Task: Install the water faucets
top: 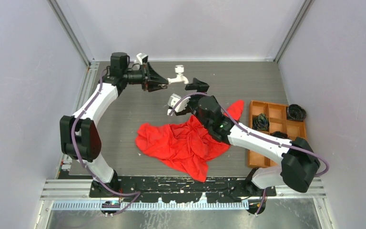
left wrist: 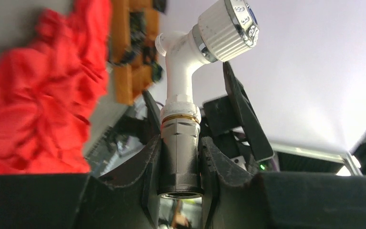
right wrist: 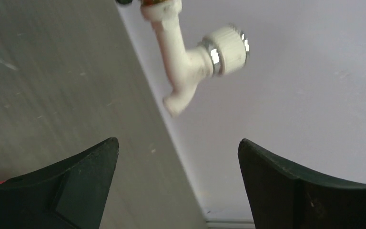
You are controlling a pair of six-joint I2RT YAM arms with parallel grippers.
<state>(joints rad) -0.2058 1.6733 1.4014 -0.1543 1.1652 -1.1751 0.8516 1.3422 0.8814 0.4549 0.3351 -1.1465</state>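
Note:
The water faucet [top: 177,76] is a white plastic tap with a round knob [left wrist: 226,28], held above the table at the back. Its brassy ring [left wrist: 181,117] sits at the mouth of a grey metal fitting [left wrist: 180,157]. My left gripper [left wrist: 180,148] is shut on that fitting, and the tap sticks out past the fingers. In the top view the left gripper [top: 164,82] points right. My right gripper [top: 195,86] stands open just right of the tap, apart from it. In the right wrist view the faucet [right wrist: 186,62] hangs beyond the open right gripper [right wrist: 178,143], with nothing between the fingers.
A crumpled red cloth [top: 186,143] lies mid-table under the right arm. An orange compartment tray [top: 271,106] with black coiled parts stands at the right, and another black coil [top: 295,112] lies in its back right compartment. Grey walls close in the back and sides.

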